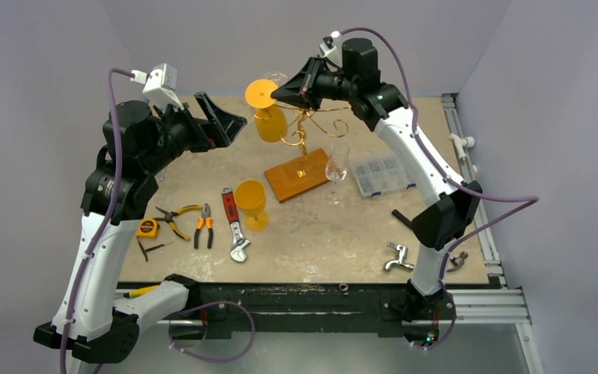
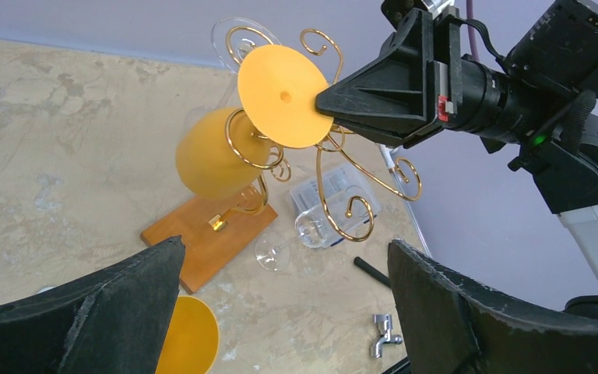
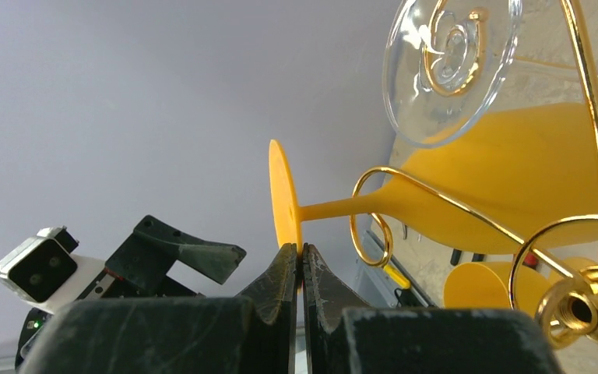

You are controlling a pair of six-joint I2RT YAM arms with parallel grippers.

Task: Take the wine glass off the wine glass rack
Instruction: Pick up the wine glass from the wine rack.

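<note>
An orange wine glass (image 1: pixel 271 123) hangs upside down on the golden wine glass rack (image 1: pixel 305 125), its stem inside a curled arm (image 3: pixel 370 230). My right gripper (image 1: pixel 278 95) is shut on the rim of that glass's round foot (image 2: pixel 284 95), the jaws pinching the disc's edge (image 3: pixel 299 249). My left gripper (image 1: pixel 222 117) hovers open to the left of the rack, nothing between its fingers (image 2: pixel 286 244). A clear glass also hangs on the rack, foot up (image 3: pixel 452 62). The rack's wooden base (image 1: pixel 300 174) rests on the table.
A second orange glass (image 1: pixel 251 201) and a clear glass (image 1: pixel 336 167) stand on the table near the base. Pliers (image 1: pixel 175 214), a red wrench (image 1: pixel 235 226) and a tape measure (image 1: pixel 147 227) lie front left. A plastic box (image 1: pixel 380 173) sits right, taps (image 1: pixel 397 257) front right.
</note>
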